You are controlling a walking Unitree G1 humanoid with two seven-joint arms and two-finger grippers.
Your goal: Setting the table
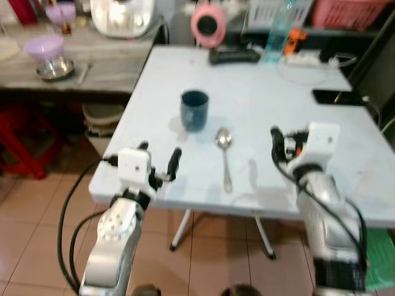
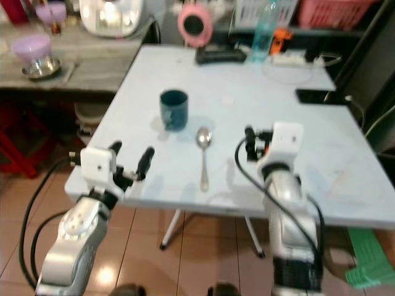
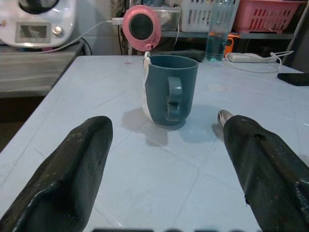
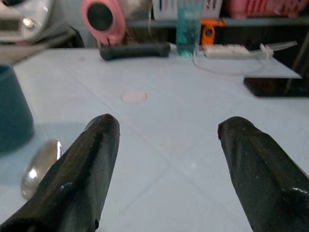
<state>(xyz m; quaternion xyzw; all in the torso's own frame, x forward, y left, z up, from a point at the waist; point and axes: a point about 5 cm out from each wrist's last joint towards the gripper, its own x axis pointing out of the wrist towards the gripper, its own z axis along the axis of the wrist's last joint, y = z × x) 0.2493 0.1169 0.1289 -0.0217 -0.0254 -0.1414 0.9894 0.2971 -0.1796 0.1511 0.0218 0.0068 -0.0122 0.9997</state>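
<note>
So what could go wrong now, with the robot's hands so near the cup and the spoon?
The left hand is open and aimed at the blue cup. If it pushes instead of grips, the cup might tip or slide.

The spoon lies flat beside the cup, between both hands. It looks thin and shiny, so fingers could slip off it or knock it away.

The right hand hovers open over the table; swinging left, it might bump the spoon.

Table (image 1: 259,98): pale blue, smooth, faint sheen. Mug (image 3: 170,89): teal, matt, ceramic perhaps (view soft). Spoon (image 1: 224,154): bright polished metal. Left gripper (image 3: 166,179) fingers (image 3: 72,174): black, dull rubbery look. Side counter (image 1: 105,58): grey wood-grain finish. Floor (image 1: 37,209): glossy tan tile.
</note>
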